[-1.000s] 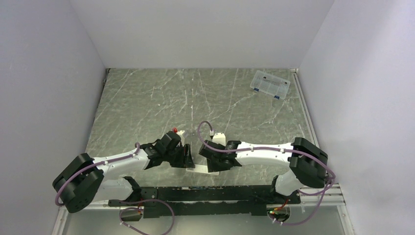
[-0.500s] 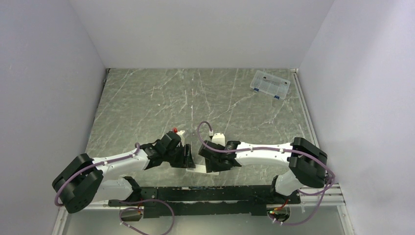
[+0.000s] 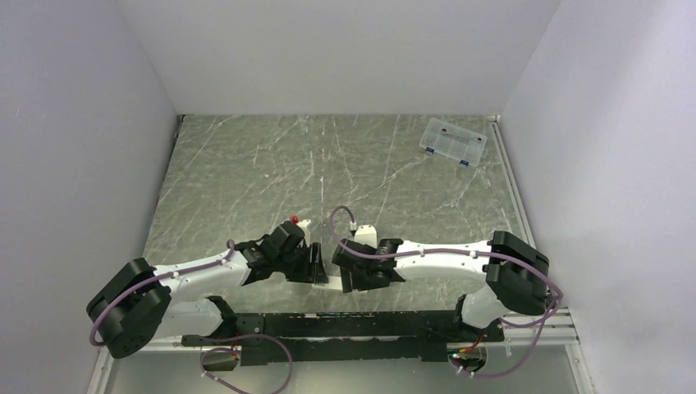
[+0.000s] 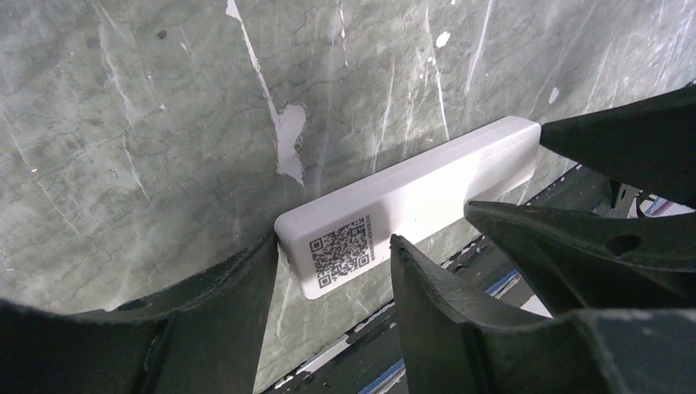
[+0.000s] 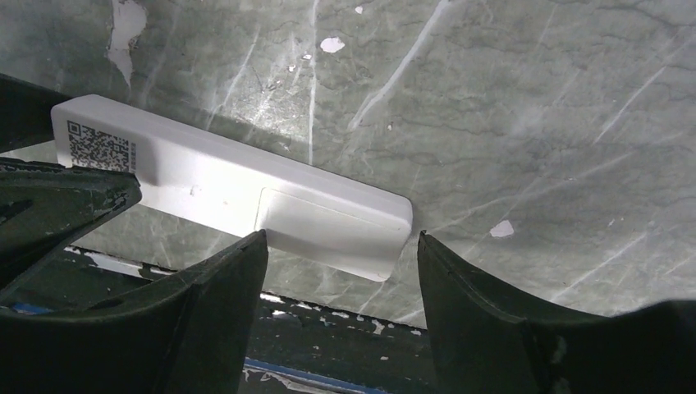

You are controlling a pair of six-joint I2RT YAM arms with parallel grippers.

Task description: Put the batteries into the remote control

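Note:
The remote control [image 4: 410,193] is a slim white bar lying flat on the marbled table close to its near edge, its back up, with a QR label at one end and the shut battery cover [image 5: 328,217] at the other. My left gripper [image 4: 332,242] stands open over the QR end, with one finger against that end's corner. At the cover end my right gripper [image 5: 341,238] is open, its right finger clear of the remote. In the top view both grippers [image 3: 316,263] [image 3: 349,275] meet over the remote control [image 3: 332,283]. The batteries are out of view.
A clear compartment box [image 3: 452,141] sits at the far right corner of the table. The table's near edge and the black rail [image 3: 345,324] with the arm bases run just in front of the remote. Grey walls close in the left, right and back.
My right gripper's jaws have spread wider. The left jaws have parted a little. The remote has stayed where it was.

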